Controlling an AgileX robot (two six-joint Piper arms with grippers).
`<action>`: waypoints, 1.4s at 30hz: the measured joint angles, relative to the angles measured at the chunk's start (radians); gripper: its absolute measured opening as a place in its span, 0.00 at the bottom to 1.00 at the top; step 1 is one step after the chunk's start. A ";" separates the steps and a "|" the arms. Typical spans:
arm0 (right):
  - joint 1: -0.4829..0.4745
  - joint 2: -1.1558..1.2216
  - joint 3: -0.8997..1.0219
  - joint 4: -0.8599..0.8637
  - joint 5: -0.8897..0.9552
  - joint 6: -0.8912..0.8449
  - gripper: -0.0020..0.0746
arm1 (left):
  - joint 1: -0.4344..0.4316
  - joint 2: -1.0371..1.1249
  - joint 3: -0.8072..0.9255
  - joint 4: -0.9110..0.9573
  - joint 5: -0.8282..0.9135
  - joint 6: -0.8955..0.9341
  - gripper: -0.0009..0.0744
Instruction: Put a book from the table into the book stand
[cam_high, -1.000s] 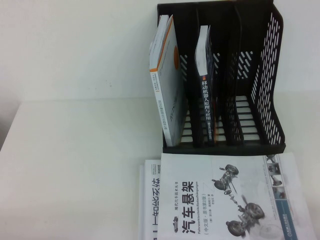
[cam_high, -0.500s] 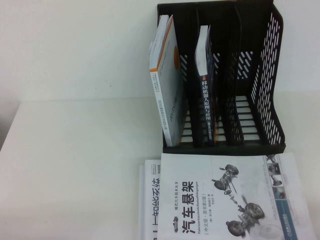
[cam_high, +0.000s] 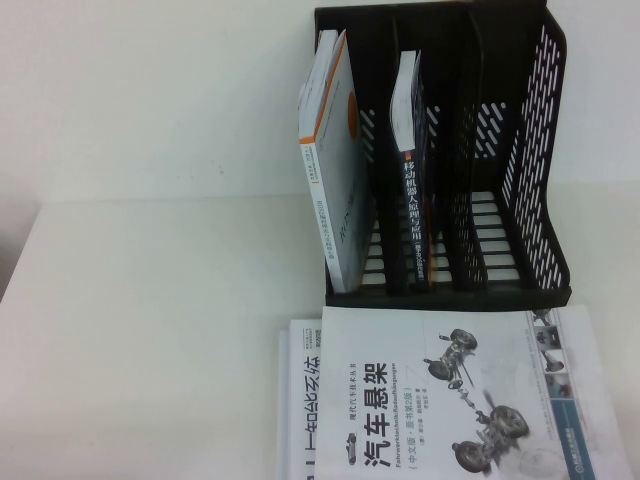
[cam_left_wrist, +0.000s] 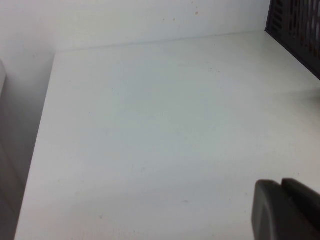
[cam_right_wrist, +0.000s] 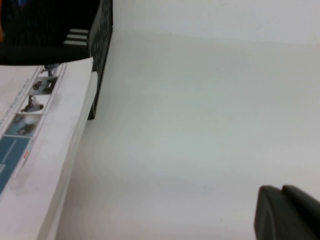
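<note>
The task has not visibly begun: the book (cam_high: 455, 395), white-fronted with suspension drawings and a bold black title, lies flat on the worktop (cam_high: 150, 330) directly in front of the book stand (cam_high: 545, 150), its far edge just beside the stand's front lip, and it rests on top of another white book (cam_high: 298, 400) whose edge protrudes on the robot's left. Neither arm appears in the high view. The left gripper (cam_left_wrist: 287, 210) shows only as a dark tip in its wrist view, over bare worktop, with a corner of the stand well apart from it; I cannot tell whether it is wide or narrow. The right gripper (cam_right_wrist: 287, 212) likewise shows only a dark tip over bare worktop to the right of the book and the stand; its state cannot be told either, and it holds nothing visible. The stand has 3 slots as far as I can count: the leftmost holds a white book with an orange edge (cam_high: 335, 180), leaning; the 2nd holds a dark-spined book (cam_high: 412, 180); the 1 on the right looks vacant. In my judgement everything remains: grasping, lifting, turning upright and inserting the book.
</note>
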 joint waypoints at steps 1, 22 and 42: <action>0.000 0.000 0.000 0.000 0.000 0.000 0.02 | 0.000 0.000 0.000 0.000 0.000 0.000 0.01; 0.000 0.000 0.000 0.000 0.000 0.000 0.02 | 0.000 0.000 0.000 0.010 0.000 0.008 0.01; 0.000 0.000 0.010 -0.312 -0.107 -0.090 0.02 | 0.000 0.000 0.006 0.019 -0.571 0.025 0.01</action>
